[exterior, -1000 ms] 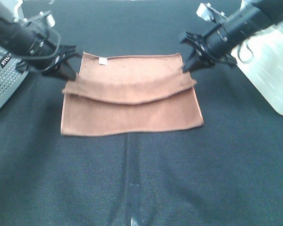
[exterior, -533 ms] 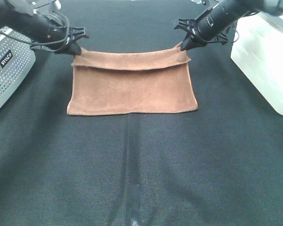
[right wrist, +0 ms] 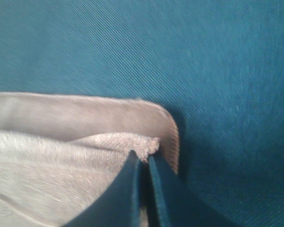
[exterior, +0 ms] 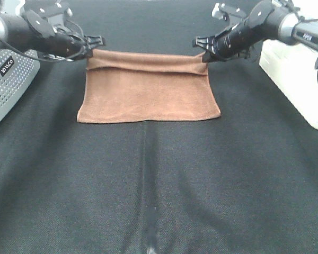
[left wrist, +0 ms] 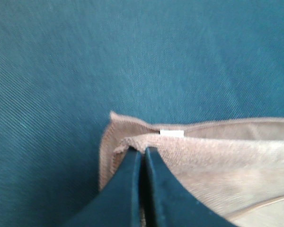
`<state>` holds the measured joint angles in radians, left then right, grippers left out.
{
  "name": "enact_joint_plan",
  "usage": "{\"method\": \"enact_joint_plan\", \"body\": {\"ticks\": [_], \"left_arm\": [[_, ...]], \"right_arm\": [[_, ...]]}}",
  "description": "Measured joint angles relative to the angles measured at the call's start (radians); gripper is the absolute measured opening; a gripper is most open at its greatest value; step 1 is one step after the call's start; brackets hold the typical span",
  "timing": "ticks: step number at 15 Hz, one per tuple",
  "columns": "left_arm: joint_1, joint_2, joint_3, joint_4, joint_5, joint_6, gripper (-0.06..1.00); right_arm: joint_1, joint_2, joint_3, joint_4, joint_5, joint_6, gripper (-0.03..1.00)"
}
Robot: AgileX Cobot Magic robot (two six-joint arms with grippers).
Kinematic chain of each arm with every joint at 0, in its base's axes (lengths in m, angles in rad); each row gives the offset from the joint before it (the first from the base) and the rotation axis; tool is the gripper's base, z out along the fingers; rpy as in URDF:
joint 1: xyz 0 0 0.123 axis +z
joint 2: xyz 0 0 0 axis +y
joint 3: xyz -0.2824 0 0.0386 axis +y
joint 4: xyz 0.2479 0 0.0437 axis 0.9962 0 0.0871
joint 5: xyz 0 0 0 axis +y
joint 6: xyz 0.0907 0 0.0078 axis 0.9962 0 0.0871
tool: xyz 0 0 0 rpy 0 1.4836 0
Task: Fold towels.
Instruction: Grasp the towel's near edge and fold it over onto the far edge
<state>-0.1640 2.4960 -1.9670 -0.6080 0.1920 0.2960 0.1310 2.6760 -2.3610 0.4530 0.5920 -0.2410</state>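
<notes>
The brown towel lies on the black table cloth, doubled over, with its top layer drawn to the far edge. My left gripper is at the far left corner, and in the left wrist view it is shut on the top layer's corner of the towel, just short of the white tag. My right gripper is at the far right corner. The right wrist view shows it pinching the top layer's corner of the towel above the lower layer.
A grey perforated box stands at the left edge. A white container stands at the right. A thin seam runs down the table cloth toward the near edge.
Both grippers have carried the top layer's edge away from the camera and lowered it. The exposed lower strip has shrunk, and the top layer now reaches nearly to the towel's far edge.
</notes>
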Motion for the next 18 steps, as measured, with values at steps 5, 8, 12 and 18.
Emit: {"method": "enact_joint_plan", "body": {"ticks": [5, 8, 12, 18], "left_arm": [[-0.011, 0.000, 0.000, 0.000, -0.008, 0.028, 0.52], [-0.009, -0.047, 0.000, 0.038, 0.029, 0.028, 0.74], [-0.009, -0.114, 0.000, 0.139, 0.265, 0.028, 0.75], [-0.009, -0.146, 0.000, 0.246, 0.640, -0.237, 0.76]], "right_arm": [[0.000, -0.002, 0.000, 0.000, 0.017, -0.002, 0.72], [0.000, -0.065, 0.000, -0.073, 0.165, -0.003, 0.77], [0.000, -0.136, -0.001, -0.139, 0.413, 0.026, 0.78], [0.000, -0.179, -0.003, -0.150, 0.616, 0.159, 0.78]]}}
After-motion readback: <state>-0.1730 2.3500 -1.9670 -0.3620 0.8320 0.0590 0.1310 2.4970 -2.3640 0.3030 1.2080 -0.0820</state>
